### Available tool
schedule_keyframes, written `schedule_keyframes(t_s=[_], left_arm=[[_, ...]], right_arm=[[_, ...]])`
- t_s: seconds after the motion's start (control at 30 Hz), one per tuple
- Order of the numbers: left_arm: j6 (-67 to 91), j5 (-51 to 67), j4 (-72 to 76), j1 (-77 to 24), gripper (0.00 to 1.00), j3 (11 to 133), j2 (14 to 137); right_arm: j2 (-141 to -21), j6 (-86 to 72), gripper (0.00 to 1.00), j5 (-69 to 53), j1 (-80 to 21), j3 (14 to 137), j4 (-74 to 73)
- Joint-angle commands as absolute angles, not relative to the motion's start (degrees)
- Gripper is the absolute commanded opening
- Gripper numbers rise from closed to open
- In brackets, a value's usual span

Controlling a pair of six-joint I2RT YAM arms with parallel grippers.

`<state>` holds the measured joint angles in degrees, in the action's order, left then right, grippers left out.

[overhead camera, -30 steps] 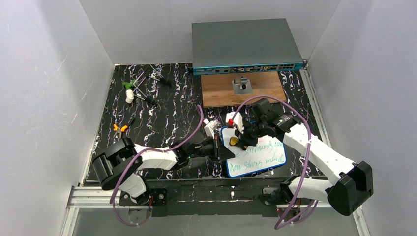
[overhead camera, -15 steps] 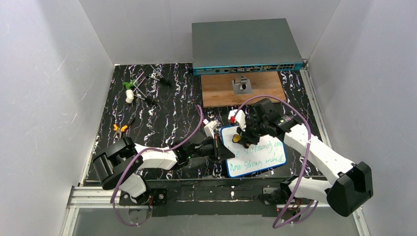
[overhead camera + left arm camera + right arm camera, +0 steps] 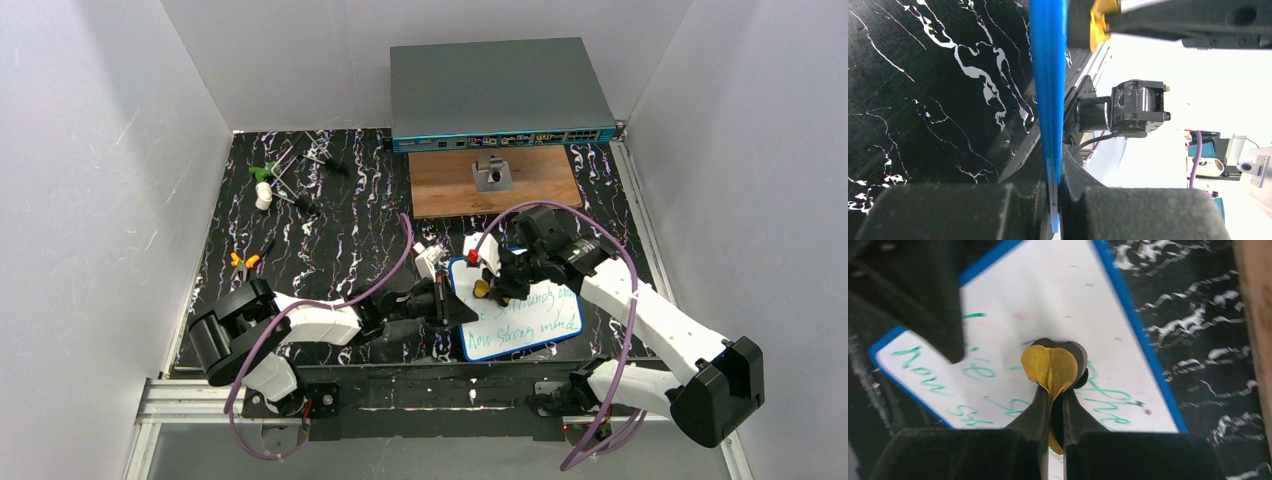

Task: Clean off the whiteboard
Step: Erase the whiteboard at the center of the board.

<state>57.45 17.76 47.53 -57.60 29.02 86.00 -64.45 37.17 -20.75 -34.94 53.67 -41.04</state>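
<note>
**Ana:** Black marbled counter (image 3: 330, 230), white walls (image 3: 100, 150) round it. Where does the board sit?

**Ben:** The small rectangular whiteboard with a thin blue rim (image 3: 520, 318) lies near the counter's front edge, between the two arms. Its long axis runs left to right. Green handwriting (image 3: 525, 325) covers its near half and right side; the far-left part looks wiped.

**Ana:** Who holds it?

**Ben:** The left pincer (image 3: 452, 303), closed on the whiteboard's left rim. The wrist view shows the blue edge clamped between its fingers (image 3: 973, 210). That arm lies low, reaching in from the whiteboard's left.

**Ana:** And the wiper?

**Ben:** The right pincer (image 3: 488, 287) is clamped on a small yellow pad with a dark backing (image 3: 1052, 365), over the whiteboard's left-centre. Contact I can't confirm. Its arm comes in from the whiteboard's right, elbow raised, wrist tipped down.

**Ana:** Next stroke?

**Ben:** Toward the writing, I'd judge. It lies nearer and to the right of the pad, so the sweep should follow the long axis.
</note>
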Motion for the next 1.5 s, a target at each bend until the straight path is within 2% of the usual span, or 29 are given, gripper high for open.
schedule_keyframes(t_s=[0.0, 0.17, 0.37, 0.57, 0.73, 0.97, 1.17, 1.47], left_arm=[[54.76, 19.05, 44.87, -58.34, 0.00, 29.88, 85.42], [54.98, 19.20, 45.09, -58.30, 0.00, 29.89, 85.54], [55.02, 19.03, 45.25, -58.36, 0.00, 29.66, 85.41], [55.30, 19.35, 45.84, -58.31, 0.00, 29.70, 85.43], [56.03, 19.42, 46.93, -58.31, 0.00, 29.13, 85.39], [57.47, 19.95, 48.54, -58.31, 0.00, 28.99, 85.99], [58.14, 19.69, 49.14, -58.26, 0.00, 28.93, 86.01], [58.18, 20.35, 48.78, -57.80, 0.00, 29.57, 85.56]], right_arm=[[-66.25, 32.79, 0.01, -14.14, -34.09, 57.14, -35.64], [-69.16, 34.19, 0.01, -18.05, -36.57, 60.08, -39.22], [-67.19, 42.96, 0.01, -26.71, -39.19, 56.88, -46.99], [-63.93, 41.81, 0.01, -17.94, -39.05, 50.44, -41.76], [-63.38, 36.46, 0.01, -11.51, -37.11, 51.54, -35.74], [-67.64, 36.86, 0.01, -17.61, -39.47, 57.50, -40.39], [-66.93, 43.35, 0.01, -21.65, -43.13, 53.96, -45.48], [-61.90, 40.18, 0.01, -15.78, -37.65, 48.58, -38.46]])
